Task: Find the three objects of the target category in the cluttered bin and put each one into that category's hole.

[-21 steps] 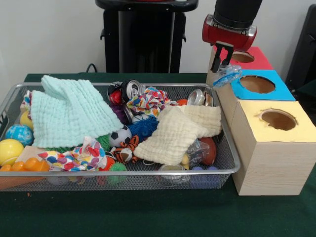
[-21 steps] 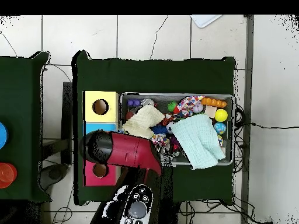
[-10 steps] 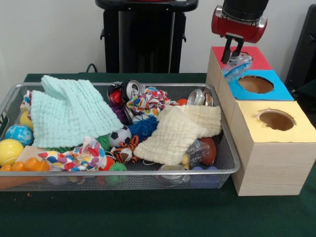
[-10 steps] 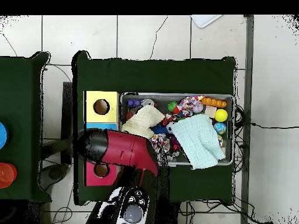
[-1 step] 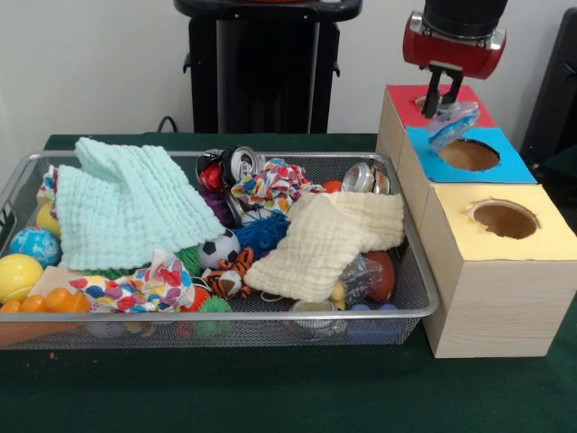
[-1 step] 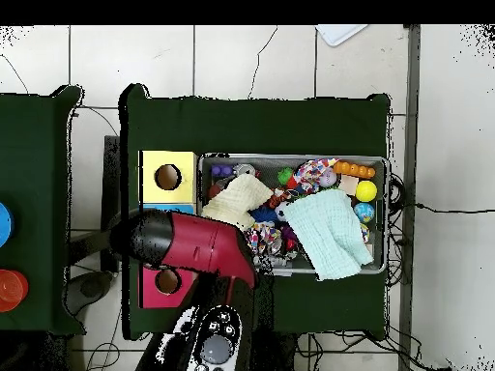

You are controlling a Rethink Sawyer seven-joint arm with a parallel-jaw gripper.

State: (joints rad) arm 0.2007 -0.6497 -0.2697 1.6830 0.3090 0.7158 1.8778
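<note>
The hand is clamped on a crumpled clear plastic wrapper, hanging just above the blue box, at the bin-side edge of its hole, with the red box behind. Judging from this, 1 target item is about to be dropped; whether others are already in cannot be told. Similar clear plastic lies in the wire bin, beside the cream cloth.

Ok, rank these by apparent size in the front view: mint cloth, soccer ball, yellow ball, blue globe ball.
1. mint cloth, largest by far.
2. yellow ball and blue globe ball: look alike, unranked.
3. soccer ball, partly hidden, seemingly smallest.
</note>
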